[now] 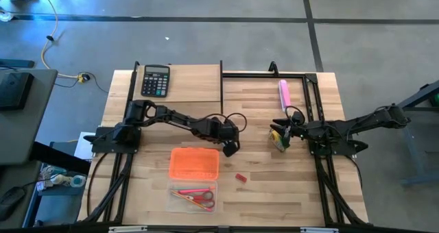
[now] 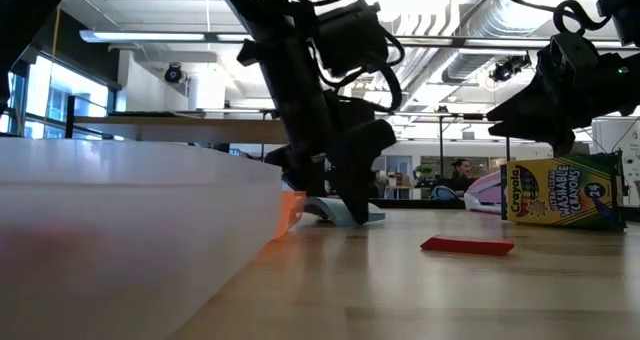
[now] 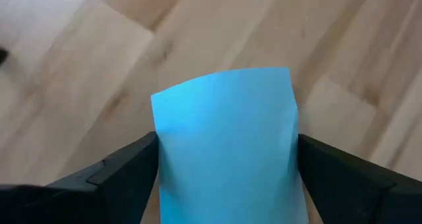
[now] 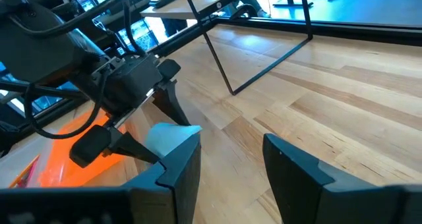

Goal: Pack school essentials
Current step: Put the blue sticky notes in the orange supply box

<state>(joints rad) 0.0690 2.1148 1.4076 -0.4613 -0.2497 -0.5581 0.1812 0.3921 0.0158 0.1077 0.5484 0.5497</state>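
Note:
A light-blue square notepad sits between the fingers of my left gripper, which is closing on it at mid-table, right of an orange case lid. The clear case near the front edge holds red-handled scissors. A tiny red eraser lies flat on the wood. The yellow-green crayon box stands upright just in front of my right gripper, which is open and has nothing between its fingers. My left gripper pinches the notepad by its two opposite side edges, one finger on each. The fingers slant down from above. The pad's far edge bows upward between them. The pad sits tilted and low, its lower end at the tabletop.
A black calculator lies at the far left and a pink oblong bar at the far right. A black metal frame crosses the far half of the table. Bare wood lies right of the eraser.

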